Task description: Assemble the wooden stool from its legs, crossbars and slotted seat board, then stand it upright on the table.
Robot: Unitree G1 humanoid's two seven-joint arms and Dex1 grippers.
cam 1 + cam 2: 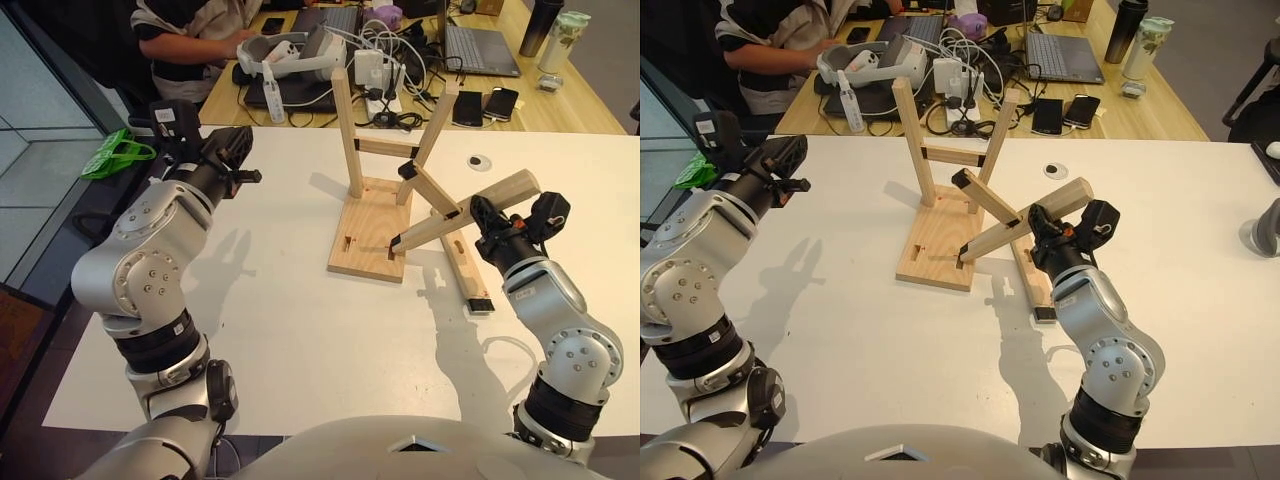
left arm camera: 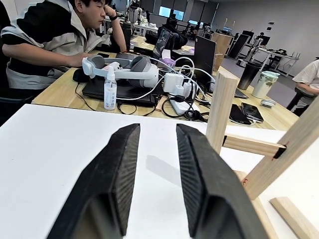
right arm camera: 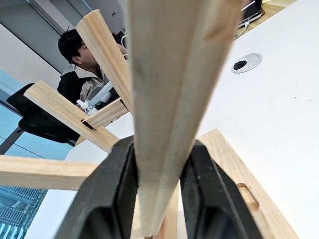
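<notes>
Left eye view showed the left hand (image 1: 238, 160) raised over the table's (image 1: 280, 330) left part, partly open and holding nothing. At centre the seat board (image 1: 362, 240) lay flat, with two upright legs (image 1: 347, 130) standing on it, joined by a crossbar (image 1: 386, 147). Right of it, the right hand (image 1: 488, 222) pinched a tilted leg (image 1: 440, 225) whose lower end touched the board's near edge. Another wooden piece (image 1: 467, 272) lay on the table just beside the board.
</notes>
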